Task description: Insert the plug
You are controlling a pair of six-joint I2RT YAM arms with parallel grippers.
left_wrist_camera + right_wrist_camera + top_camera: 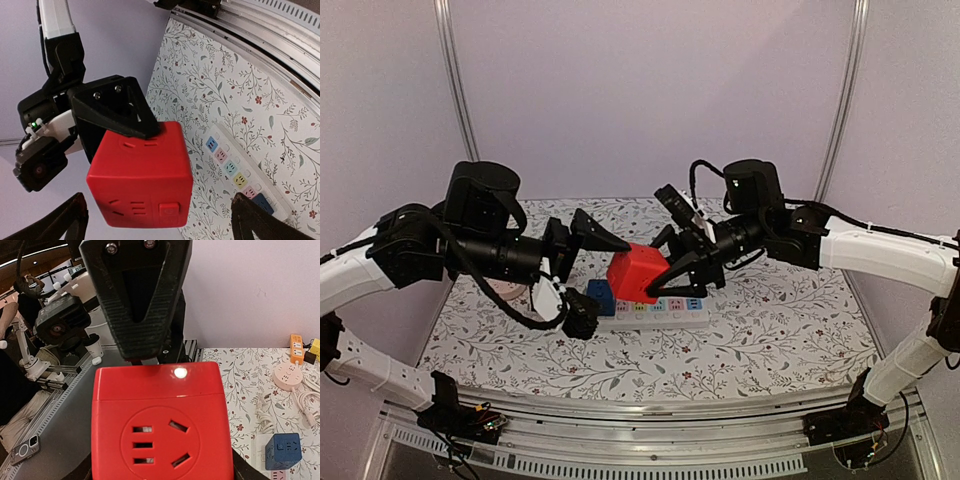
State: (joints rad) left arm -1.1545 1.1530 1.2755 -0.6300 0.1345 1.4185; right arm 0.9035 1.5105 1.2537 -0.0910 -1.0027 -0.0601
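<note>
Right gripper point(660, 265) clamps red cube plug point(635, 272) over white power strip point(672, 318), left gripper point(598, 282) spread empty; tilted cube could miss the sockets.

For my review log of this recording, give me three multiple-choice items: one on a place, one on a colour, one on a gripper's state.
1. Where is the blue cube adapter? A on the power strip; B in a gripper; C on the floor.
2. The raised cube socket is: A orange; B red; C green.
3. The left gripper is: A open; B shut on the cube; C out of view.
Answers: 1 A, it sits at the strip's end; 2 B, plainly red; 3 A, its fingers stand wide apart, while the right gripper clamps the cube.
</note>
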